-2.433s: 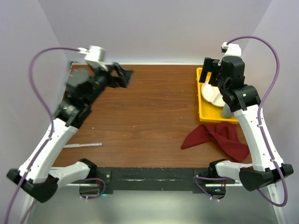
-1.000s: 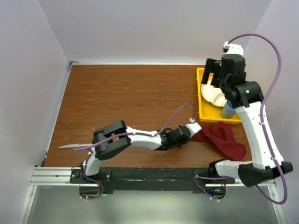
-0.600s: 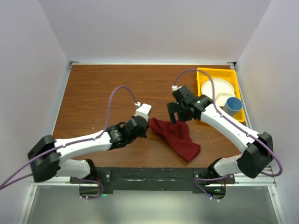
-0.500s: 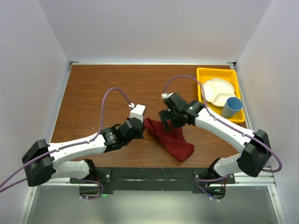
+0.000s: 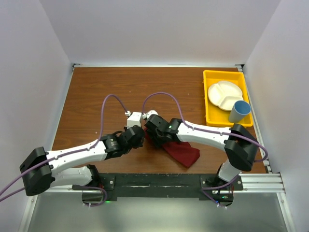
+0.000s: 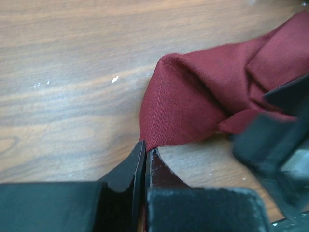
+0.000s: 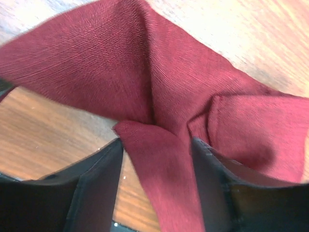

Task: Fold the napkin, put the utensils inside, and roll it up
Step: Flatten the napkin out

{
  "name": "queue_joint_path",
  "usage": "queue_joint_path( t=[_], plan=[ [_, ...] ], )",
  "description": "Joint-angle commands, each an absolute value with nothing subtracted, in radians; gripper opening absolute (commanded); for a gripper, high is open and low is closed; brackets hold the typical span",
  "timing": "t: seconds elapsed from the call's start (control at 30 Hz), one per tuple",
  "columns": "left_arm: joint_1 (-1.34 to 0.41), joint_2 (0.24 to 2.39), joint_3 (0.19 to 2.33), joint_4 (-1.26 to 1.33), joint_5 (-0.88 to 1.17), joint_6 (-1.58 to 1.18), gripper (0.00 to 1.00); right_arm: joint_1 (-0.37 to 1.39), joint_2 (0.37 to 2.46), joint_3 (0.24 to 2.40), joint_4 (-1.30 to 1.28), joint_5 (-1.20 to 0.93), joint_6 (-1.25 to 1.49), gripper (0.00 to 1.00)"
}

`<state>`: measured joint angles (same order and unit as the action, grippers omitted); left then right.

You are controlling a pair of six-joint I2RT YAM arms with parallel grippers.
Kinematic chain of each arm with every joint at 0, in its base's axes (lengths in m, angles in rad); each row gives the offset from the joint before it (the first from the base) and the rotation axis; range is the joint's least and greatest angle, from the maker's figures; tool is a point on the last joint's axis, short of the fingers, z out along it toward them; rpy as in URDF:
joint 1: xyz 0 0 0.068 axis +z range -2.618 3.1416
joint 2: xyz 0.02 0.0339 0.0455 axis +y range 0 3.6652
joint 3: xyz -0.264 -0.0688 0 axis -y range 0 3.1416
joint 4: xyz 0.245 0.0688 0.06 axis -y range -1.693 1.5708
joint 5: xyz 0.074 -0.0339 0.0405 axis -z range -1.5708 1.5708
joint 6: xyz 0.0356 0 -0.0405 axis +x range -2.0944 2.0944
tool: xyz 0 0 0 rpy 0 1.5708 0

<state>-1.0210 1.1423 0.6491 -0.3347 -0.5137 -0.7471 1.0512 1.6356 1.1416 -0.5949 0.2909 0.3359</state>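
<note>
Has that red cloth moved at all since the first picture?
Yes. The napkin has slid left, away from the yellow tray it lay right beside, toward the middle of the table near its front edge.

Nothing readable is showing up here, honestly: no lettering, labels, brands or numbers are appearing in any view.

The left arm (image 5: 77, 152) and right arm (image 5: 203, 134) have smooth white links with black joints and black shoulder blocks. A thin purple cable (image 5: 108, 104) runs along each. A white camera block (image 5: 134, 117) caps the left wrist. The left hand (image 6: 145, 154) and right hand (image 7: 157, 142) have matte black, flat-sided fingers.
</note>
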Motion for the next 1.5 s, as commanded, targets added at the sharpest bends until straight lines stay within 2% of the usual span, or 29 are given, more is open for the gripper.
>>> queue_joint_path(
  t=[0.0, 0.07, 0.23, 0.27, 0.3, 0.5, 0.6, 0.73, 0.83, 0.9, 1.0, 1.1, 1.27, 1.3, 1.33, 1.4, 1.43, 1.47],
  plan=[
    [-1.009, 1.069, 0.651, -0.296, -0.552, -0.790, 0.00, 1.094, 1.628, 1.105, -0.494, 0.258, 0.301, 0.54],
    [-1.000, 1.046, 0.646, -0.293, -0.552, -0.795, 0.00, 1.094, 1.615, 1.072, -0.470, 0.229, 0.314, 0.54],
    [-0.983, 0.997, 0.638, -0.304, -0.569, -0.816, 0.00, 1.091, 1.620, 1.066, -0.475, 0.274, 0.337, 0.34],
    [-0.982, 0.989, 0.646, -0.310, -0.572, -0.816, 0.00, 1.091, 1.617, 1.081, -0.486, 0.302, 0.342, 0.24],
    [-0.977, 0.982, 0.653, -0.322, -0.580, -0.818, 0.00, 1.089, 1.611, 1.095, -0.521, 0.340, 0.342, 0.00],
    [-0.939, 0.873, 0.846, -0.491, -0.748, -0.760, 0.00, 1.040, 1.454, 1.343, -0.675, 0.610, 0.284, 0.00],
    [-0.925, 0.822, 0.989, -0.515, -0.866, -0.640, 0.00, 0.962, 1.341, 1.483, -0.648, 0.649, 0.201, 0.00],
    [-0.919, 0.793, 1.123, -0.415, -1.006, -0.418, 0.00, 0.794, 1.261, 1.633, -0.577, 0.617, 0.118, 0.00],
    [-0.913, 0.830, 1.207, -0.272, -1.058, -0.206, 0.00, 0.703, 1.324, 1.765, -0.528, 0.537, 0.046, 0.00],
    [-0.899, 0.867, 1.279, -0.174, -1.092, -0.012, 0.00, 0.666, 1.427, 1.932, -0.547, 0.497, 0.015, 0.00],
    [-0.842, 0.949, 1.341, 0.085, -1.109, 0.257, 0.00, 0.635, 1.503, 2.120, -0.580, 0.466, 0.006, 0.00],
    [-0.770, 1.040, 1.462, 0.016, -1.089, 0.238, 0.00, 0.604, 1.562, 2.209, -0.652, 0.436, 0.025, 0.00],
    [-0.747, 1.029, 1.474, -0.320, -0.951, -0.031, 0.00, 0.583, 1.536, 2.120, -0.678, 0.491, 0.032, 0.00],
    [-0.747, 1.016, 1.462, -0.424, -0.884, -0.072, 0.00, 0.581, 1.523, 2.097, -0.678, 0.465, 0.038, 0.00],
    [-0.747, 0.971, 1.441, -0.464, -0.644, -0.099, 0.00, 0.583, 1.508, 2.044, -0.680, 0.447, 0.046, 0.00],
    [-0.749, 0.916, 1.341, -0.518, -0.331, -0.143, 0.15, 0.581, 1.491, 2.017, -0.748, 0.402, 0.095, 0.00],
    [-0.747, 0.876, 1.283, -0.528, -0.146, -0.172, 0.28, 0.583, 1.488, 1.984, -0.779, 0.376, 0.116, 0.00],
    [-0.749, 0.853, 1.252, -0.534, -0.109, -0.243, 0.39, 0.581, 1.462, 1.945, -0.797, 0.321, 0.145, 0.00]
  ],
)
